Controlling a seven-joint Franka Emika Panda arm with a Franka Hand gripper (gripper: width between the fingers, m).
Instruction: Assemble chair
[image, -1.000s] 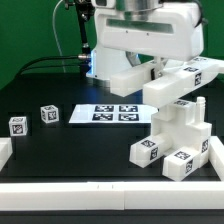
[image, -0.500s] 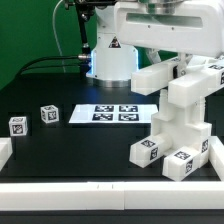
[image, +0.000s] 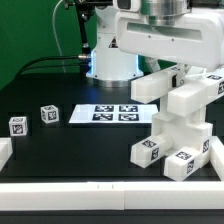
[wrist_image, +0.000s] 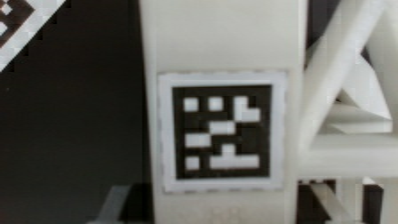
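part-built white plastic chair (image: 185, 130), chunky tagged blocks stacked up, stands on the black bench (image: 90, 150) at the exterior view's right, low tagged blocks at its foot just beside the plain white edge block (image: 214, 152) in the front corner; flat white slab-shaped part (image: 158, 86) is raised off the bench right under the white wrist housing of the arm (image: 165, 40), its far end against the chair's slanted upper block; claw is clamped on that part; wrist view is filled by a white upright strip with a black-and-white square tag (wrist_image: 221, 130) and diagonal brace bars (wrist_image: 347, 90) beside it, very near the lens; marker board (image: 105, 113) lies flat mid-bench, apart from the chair; two small white tagged cubes (image: 49, 114) (image: 17, 125) sit further to the exterior view's left, apart from each other; second plain white edge block (image: 4, 152) at the front-left; plain white edge rail runs along the front edge between the two edge blocks
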